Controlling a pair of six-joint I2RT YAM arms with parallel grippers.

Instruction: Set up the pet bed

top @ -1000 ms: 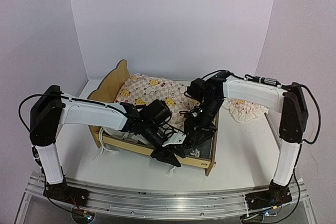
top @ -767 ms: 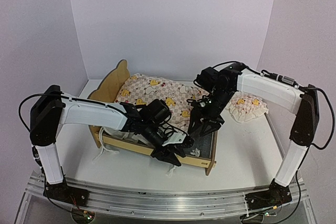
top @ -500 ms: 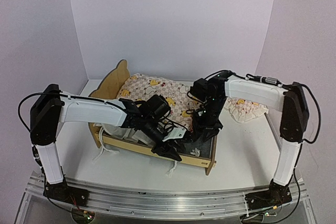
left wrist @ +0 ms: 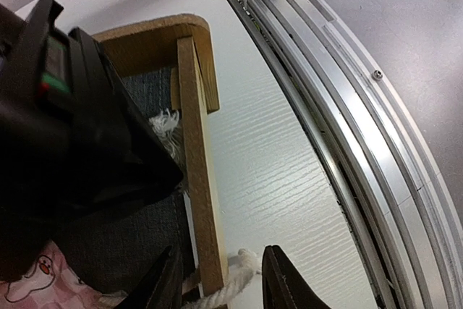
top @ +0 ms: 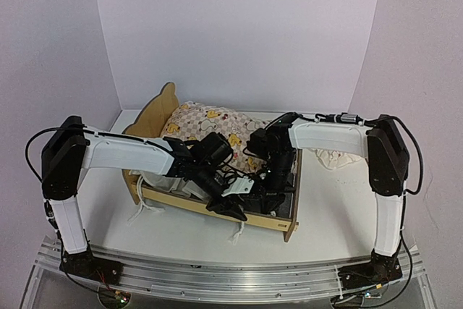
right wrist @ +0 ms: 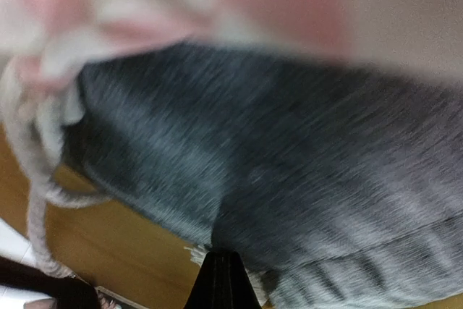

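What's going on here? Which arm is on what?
Both arms are working low over the pet bed. The left gripper is open, straddling the bed's near side rail and a white cord beside it. The right gripper is shut, tip down at the dark grey base; whether it pinches fabric isn't clear. The duck quilt lies along the far side of the bed, and the pillow lies on the table beside the bed.

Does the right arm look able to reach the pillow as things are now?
Probably yes. The pillow lies uncovered on the table, just beside the right arm. But the right tool is shut, low inside the bed, so it must rise and open first.
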